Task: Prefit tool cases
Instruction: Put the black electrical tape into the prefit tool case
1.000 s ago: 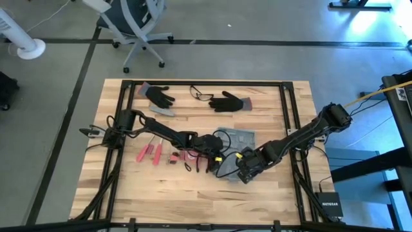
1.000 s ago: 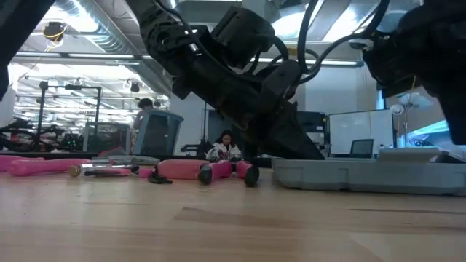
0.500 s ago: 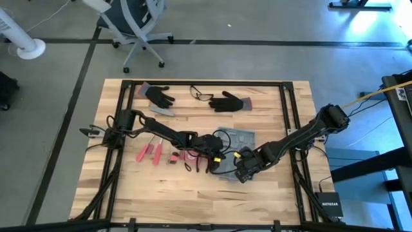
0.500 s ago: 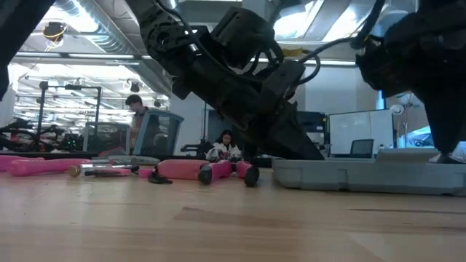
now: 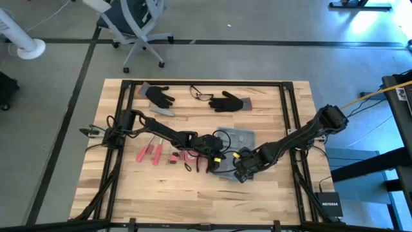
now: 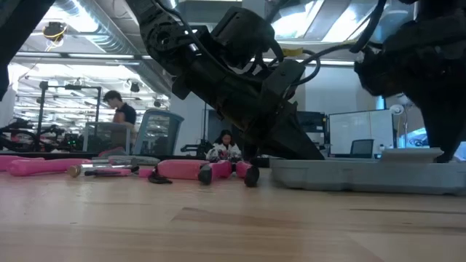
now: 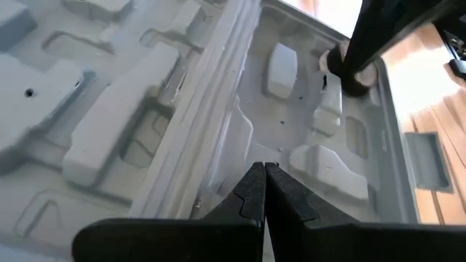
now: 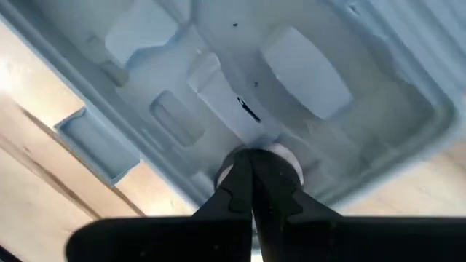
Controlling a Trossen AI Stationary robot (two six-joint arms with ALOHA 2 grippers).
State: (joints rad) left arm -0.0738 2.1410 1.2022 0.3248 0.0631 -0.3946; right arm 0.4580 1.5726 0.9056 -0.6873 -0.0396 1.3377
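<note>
The tool case [image 5: 235, 147] lies open and flat near the middle of the worktop [image 5: 193, 193], with its moulded grey slots facing up, so that tools can be laid into them from above. In the wrist views the slots appear empty; no tool sits in them yet.

Both arms reach into the case. The left pincer [image 7: 263, 173] has its fingers pressed together and its tip rests low in one half, close to the raised ridge of the hinge. It pinches nothing. The right pincer [image 8: 251, 171] is also pressed together, pointing down into the same half near the case's edge. A small round pale piece shows just behind its tip, but whether it is held cannot be told. Probably the closed tips serve to press or steady the case, not to carry something.

The red-handled tools [image 5: 154, 153] lie on the worktop just beside the case, on the left arm's side, within easy reach. The black gloves [image 5: 225, 101] and the glasses [image 5: 201, 95] lie well apart at the far edge.
</note>
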